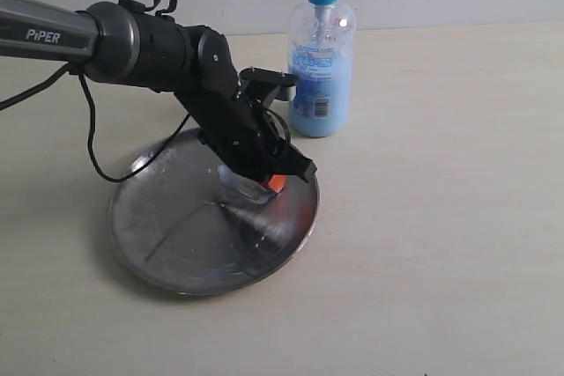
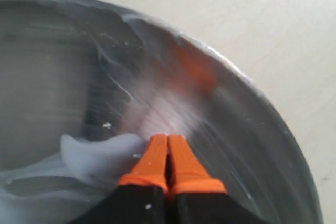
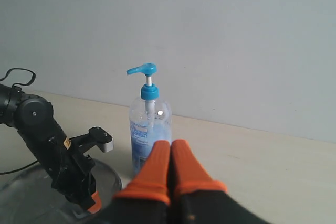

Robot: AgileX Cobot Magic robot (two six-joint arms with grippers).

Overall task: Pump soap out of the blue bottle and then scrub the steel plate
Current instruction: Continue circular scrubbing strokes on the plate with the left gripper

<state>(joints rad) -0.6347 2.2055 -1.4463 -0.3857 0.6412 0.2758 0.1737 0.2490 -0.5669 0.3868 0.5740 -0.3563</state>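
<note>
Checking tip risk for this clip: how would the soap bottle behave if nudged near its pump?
Probably tips: the bottle is tall and narrow, standing upright. The liquid fills only its lower part, which may steady it somewhat. Clear plastic walls likely flex when squeezed.

Left arm (image 1: 132,41): grey tube marked PiPER, black joints, loose black cable (image 1: 92,143), orange-tipped end effector (image 1: 278,184).

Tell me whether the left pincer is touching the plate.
Touching. In the left wrist view the shut left pincer tips meet their own orange reflection on the plate, beside the soap smear.
</note>
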